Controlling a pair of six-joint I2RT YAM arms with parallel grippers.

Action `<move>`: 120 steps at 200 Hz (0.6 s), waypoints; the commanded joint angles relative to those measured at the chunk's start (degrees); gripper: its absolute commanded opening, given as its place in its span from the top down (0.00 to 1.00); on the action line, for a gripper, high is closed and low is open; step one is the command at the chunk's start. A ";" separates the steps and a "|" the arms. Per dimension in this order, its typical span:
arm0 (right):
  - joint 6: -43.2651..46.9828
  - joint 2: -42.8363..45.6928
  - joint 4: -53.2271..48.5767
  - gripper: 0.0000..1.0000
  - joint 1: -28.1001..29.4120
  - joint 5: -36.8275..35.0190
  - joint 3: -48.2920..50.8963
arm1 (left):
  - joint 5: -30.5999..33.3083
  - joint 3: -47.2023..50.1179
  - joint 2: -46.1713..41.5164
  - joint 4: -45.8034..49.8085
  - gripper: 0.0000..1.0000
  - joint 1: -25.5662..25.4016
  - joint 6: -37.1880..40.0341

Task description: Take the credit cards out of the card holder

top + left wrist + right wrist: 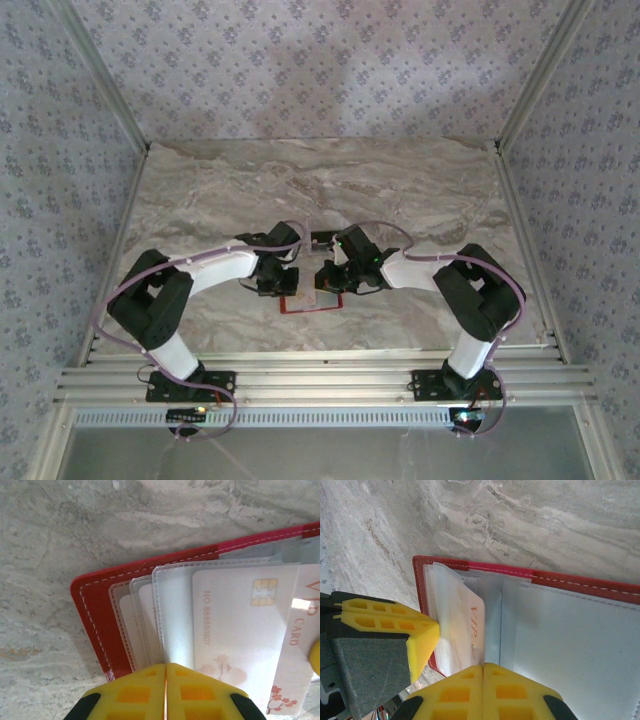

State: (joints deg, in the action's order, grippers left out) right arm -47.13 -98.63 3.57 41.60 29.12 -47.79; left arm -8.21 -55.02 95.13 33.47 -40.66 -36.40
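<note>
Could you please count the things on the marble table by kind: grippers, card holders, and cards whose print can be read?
Grippers: 2, the left gripper and the right gripper
Red card holder, lying open: 1
Readable printed card: 1; what is in the other clear pockets is too unclear to count
Total: 4

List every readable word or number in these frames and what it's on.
"NO 88880807": on the white chip card in the red card holder; last digits uncertain.
"VIP": red letters on that card, clearest in the right wrist view.
"CARD": beside "VIP", same card.
Small print under "VIP": too blurred to read.
</note>
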 commanded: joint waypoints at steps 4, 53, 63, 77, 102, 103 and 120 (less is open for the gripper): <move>0.38 0.90 -1.20 1.00 -0.03 -1.32 -0.20 | 7.06 -0.78 3.53 8.20 0.90 -1.47 1.05; 0.57 2.12 -3.25 1.00 -0.16 -3.11 -0.19 | 6.67 -1.48 4.84 8.10 0.90 -2.37 0.61; 0.38 2.12 -2.72 1.00 -0.23 -2.93 -0.01 | 6.37 -1.70 4.76 7.97 0.90 -2.38 0.67; -0.52 1.46 -0.17 0.94 -0.22 -0.85 0.51 | 5.90 -1.93 4.79 7.81 0.90 -2.35 0.81; -3.26 -1.22 6.17 0.87 -0.28 4.54 0.83 | 5.35 -2.27 4.97 7.56 0.90 -2.34 0.83; -3.38 -1.31 6.35 0.87 -0.20 4.67 0.84 | 5.33 -2.23 5.02 7.57 0.90 -2.33 0.86; -4.68 -2.48 8.94 0.86 -0.06 5.44 1.25 | 5.12 -2.45 5.24 7.56 0.90 -2.33 0.86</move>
State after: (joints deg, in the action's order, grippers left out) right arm -49.15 -99.09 7.16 41.54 31.00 -47.48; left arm -4.29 -58.46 97.51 37.34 -42.78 -36.40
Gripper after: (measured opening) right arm 0.135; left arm 0.101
